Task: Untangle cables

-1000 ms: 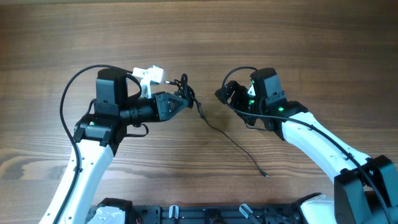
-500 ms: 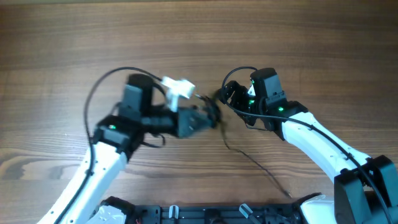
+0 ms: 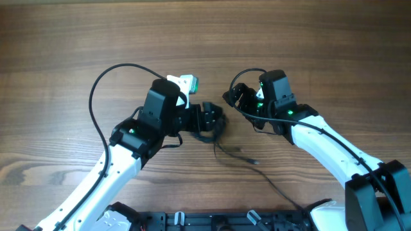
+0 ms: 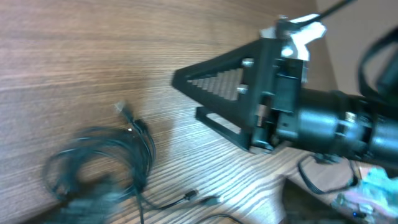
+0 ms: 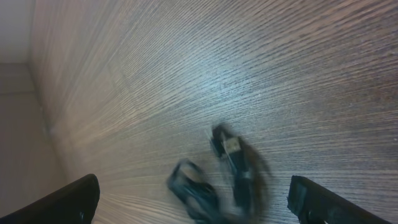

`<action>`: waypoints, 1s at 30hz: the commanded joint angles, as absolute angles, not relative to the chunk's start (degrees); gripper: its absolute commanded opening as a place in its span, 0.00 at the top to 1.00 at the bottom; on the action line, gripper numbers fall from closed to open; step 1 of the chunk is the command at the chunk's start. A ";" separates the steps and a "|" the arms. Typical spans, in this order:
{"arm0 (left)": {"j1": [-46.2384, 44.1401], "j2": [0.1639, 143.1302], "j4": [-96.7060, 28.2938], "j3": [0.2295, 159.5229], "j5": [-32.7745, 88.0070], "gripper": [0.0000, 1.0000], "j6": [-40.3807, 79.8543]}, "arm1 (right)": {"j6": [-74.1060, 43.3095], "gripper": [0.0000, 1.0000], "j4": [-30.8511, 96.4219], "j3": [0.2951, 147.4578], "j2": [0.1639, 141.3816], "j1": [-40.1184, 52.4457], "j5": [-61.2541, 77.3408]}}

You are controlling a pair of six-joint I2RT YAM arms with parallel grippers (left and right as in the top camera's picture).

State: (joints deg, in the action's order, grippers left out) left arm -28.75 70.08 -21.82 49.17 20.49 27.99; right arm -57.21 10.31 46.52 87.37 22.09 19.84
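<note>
The cables (image 3: 212, 135) are a thin black tangled bundle on the wooden table, with a loose tail (image 3: 241, 154) trailing toward the front right. My left gripper (image 3: 218, 120) sits over the bundle with its jaws spread; its blurred fingertips show at the bottom edge of the left wrist view. There the bundle (image 4: 99, 163) lies blurred on the table, with two small plug ends (image 4: 190, 196) beside it. My right gripper (image 3: 230, 96) hovers open just right of the bundle, holding nothing. In the right wrist view the gripper (image 5: 193, 186) has a blurred cable clump (image 5: 239, 165) between its wide fingertips.
The right arm's black fingers (image 4: 217, 79) fill the upper middle of the left wrist view, close to the bundle. A thick black arm cable (image 3: 103, 83) loops behind the left arm. The robot base rail (image 3: 212, 219) lines the table's front edge.
My left arm has swung right, carrying the bundle up to the right gripper, and its jaws have opened. The loose cable tail was dragged right. The right arm has not moved.
</note>
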 commanded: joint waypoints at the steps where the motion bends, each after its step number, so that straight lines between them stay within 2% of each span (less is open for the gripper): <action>1: -27.42 71.11 -24.58 49.60 12.38 0.00 35.00 | -57.17 0.00 10.33 47.22 87.22 22.28 19.25; 4: -25.58 71.11 -29.74 49.60 3.66 0.00 43.38 | -57.19 0.00 10.33 47.22 87.22 22.28 19.25; 7: -24.56 71.79 -32.40 49.60 2.28 0.00 49.01 | -57.17 0.00 10.33 47.22 87.22 22.28 19.25; 8: -24.60 72.23 -32.93 49.60 2.31 0.02 49.12 | -57.17 0.00 10.33 47.22 87.22 22.28 19.25; 9: -24.82 72.97 -33.56 49.60 2.28 0.14 49.04 | -57.19 0.00 10.33 47.22 87.22 22.28 19.25; 10: -25.17 73.93 -33.85 49.56 2.26 0.23 47.33 | -57.17 0.00 10.33 47.22 87.22 22.28 19.25; 11: -25.63 75.18 -33.69 49.47 2.24 0.28 43.77 | -57.19 0.00 10.33 47.22 87.22 22.28 19.25; 12: -25.98 76.66 -33.61 49.47 2.22 0.28 39.16 | -57.17 0.00 10.33 47.22 87.22 22.28 19.25; 13: -26.20 78.43 -33.61 49.47 2.15 0.25 34.81 | -57.17 0.00 10.33 47.22 87.22 22.28 19.25; 14: -26.26 80.27 -33.52 49.47 2.17 0.15 31.35 | -57.19 0.00 10.33 47.22 87.22 22.28 19.25; 16: -26.24 84.09 -32.97 49.47 1.74 0.12 25.32 | -57.19 0.00 10.33 47.22 87.22 22.28 19.25; 20: -26.15 91.53 -29.58 49.47 0.95 0.27 15.68 | -57.17 0.00 10.33 47.22 87.22 22.28 19.25; 24: -26.15 96.64 -27.59 49.47 0.97 0.29 15.20 | -57.17 0.00 10.33 47.22 87.22 22.28 19.25; 25: -26.15 97.67 -27.66 49.47 0.97 0.32 15.18 | -57.19 0.00 10.33 47.22 87.22 22.28 19.25; 27: -26.15 99.04 -27.66 49.47 0.97 0.55 15.18 | -57.19 0.00 10.33 47.22 87.22 22.28 19.25; 28: -26.15 99.66 -27.66 49.47 0.97 0.81 15.18 | -57.19 0.00 10.33 47.22 87.22 22.28 19.25; 29: -26.15 99.98 -27.68 49.47 0.97 0.95 15.20 | -57.19 0.00 10.33 47.22 87.22 22.28 19.25; 30: -26.15 100.01 -27.86 49.47 0.97 0.96 15.22 | -57.17 0.00 10.33 47.22 87.22 22.28 19.25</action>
State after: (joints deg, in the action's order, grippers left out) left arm -26.11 97.27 -27.35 49.74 1.28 17.23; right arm -57.21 10.31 46.52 87.37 22.09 19.84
